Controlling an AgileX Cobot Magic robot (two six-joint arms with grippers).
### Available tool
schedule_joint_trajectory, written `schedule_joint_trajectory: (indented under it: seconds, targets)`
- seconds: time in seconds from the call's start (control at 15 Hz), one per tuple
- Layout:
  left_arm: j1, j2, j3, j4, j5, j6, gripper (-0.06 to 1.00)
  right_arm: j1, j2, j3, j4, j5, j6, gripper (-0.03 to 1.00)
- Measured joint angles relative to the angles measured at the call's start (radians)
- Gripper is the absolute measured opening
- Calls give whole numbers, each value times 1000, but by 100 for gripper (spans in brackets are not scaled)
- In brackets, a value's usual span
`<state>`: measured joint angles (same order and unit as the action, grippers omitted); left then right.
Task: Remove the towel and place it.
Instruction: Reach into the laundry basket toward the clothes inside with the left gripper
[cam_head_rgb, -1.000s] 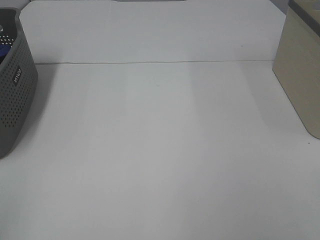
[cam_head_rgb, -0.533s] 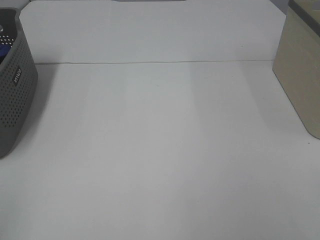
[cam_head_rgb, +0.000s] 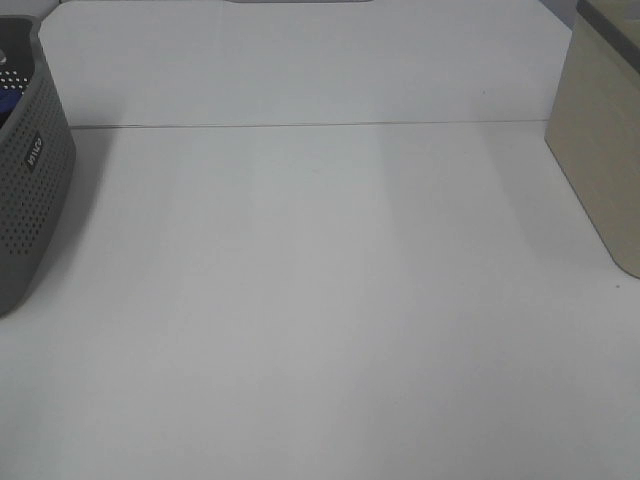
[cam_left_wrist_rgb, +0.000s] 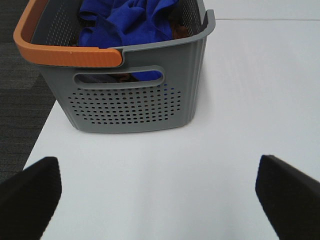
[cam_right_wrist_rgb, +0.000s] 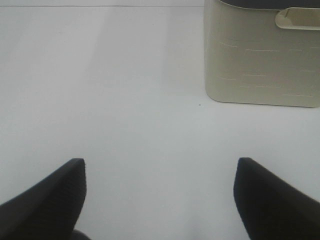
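Note:
The royal-blue towel (cam_left_wrist_rgb: 125, 22) lies crumpled inside a grey perforated basket (cam_left_wrist_rgb: 135, 100) with an orange rim; a sliver of blue (cam_head_rgb: 5, 105) shows in the basket (cam_head_rgb: 30, 200) at the left edge of the exterior high view. My left gripper (cam_left_wrist_rgb: 159, 192) is open and empty, hovering over the white table a short way in front of the basket. My right gripper (cam_right_wrist_rgb: 160, 197) is open and empty over bare table, facing a beige bin (cam_right_wrist_rgb: 262, 55). Neither arm shows in the exterior high view.
The beige bin (cam_head_rgb: 605, 140) stands at the table's right edge. A white table (cam_head_rgb: 320, 300) spans the view, with a seam line across its back. Dark floor (cam_left_wrist_rgb: 20, 90) lies beyond the table edge beside the basket.

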<state>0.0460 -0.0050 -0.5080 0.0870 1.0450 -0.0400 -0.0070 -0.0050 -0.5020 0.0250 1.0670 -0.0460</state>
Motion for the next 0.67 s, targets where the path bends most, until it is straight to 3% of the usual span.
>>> schedule_joint_trajectory:
  seconds: [0.67]
  targets:
    - [0,0,0,0,0,0,99,0,0,0,0,0,0,79]
